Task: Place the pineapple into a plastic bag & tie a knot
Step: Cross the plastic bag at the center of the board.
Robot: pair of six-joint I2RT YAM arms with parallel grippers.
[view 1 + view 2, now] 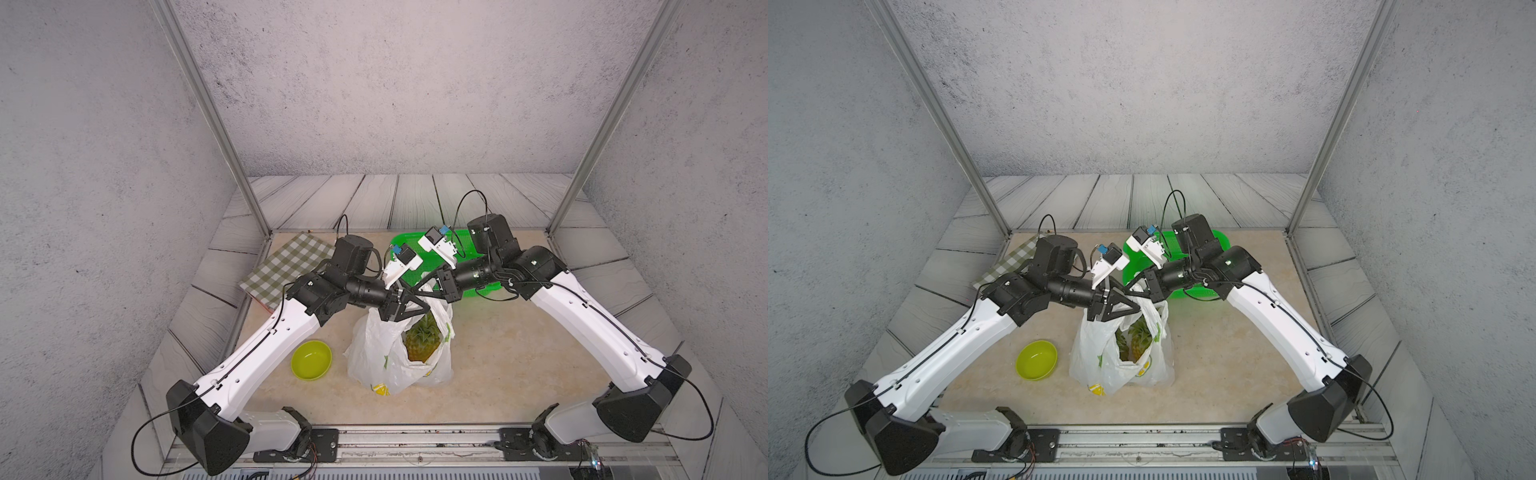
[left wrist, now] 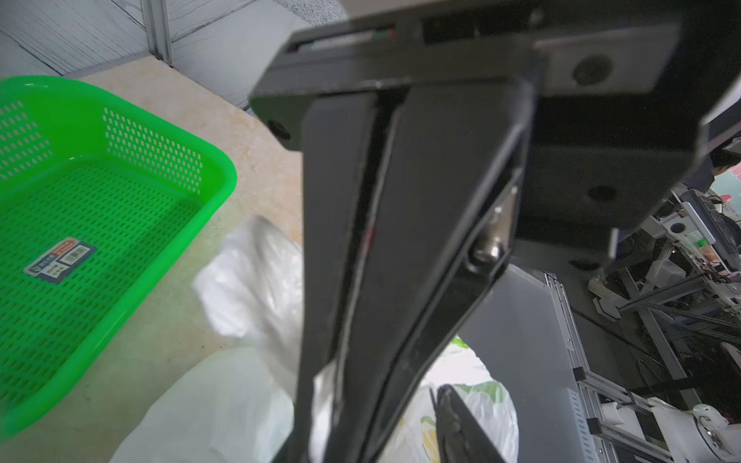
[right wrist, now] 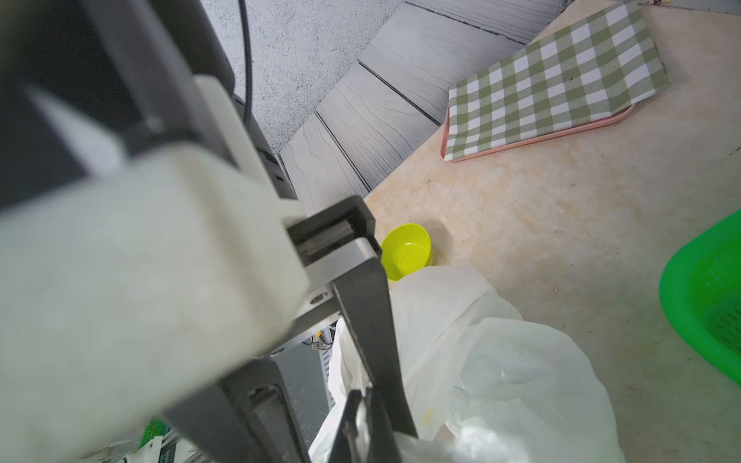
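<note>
Pineapple (image 1: 422,343) sits inside the plastic bag (image 1: 374,357). In both top views the bag stands upright on the table (image 1: 519,365) between the arms, mouth open. Left gripper (image 1: 426,309) and right gripper (image 1: 417,296) meet just above the mouth, and the right jaws are closed to a point.

Left wrist: white film shows between the left fingers (image 2: 333,240). Whether they grip it cannot be told. Green basket (image 2: 224,180) lies beside the bag.

Right wrist: bag film fills the foreground, with the lime bowl (image 3: 405,252) just behind it and the checked cloth (image 3: 553,80) well apart. What the right jaws pinch cannot be told.
</note>
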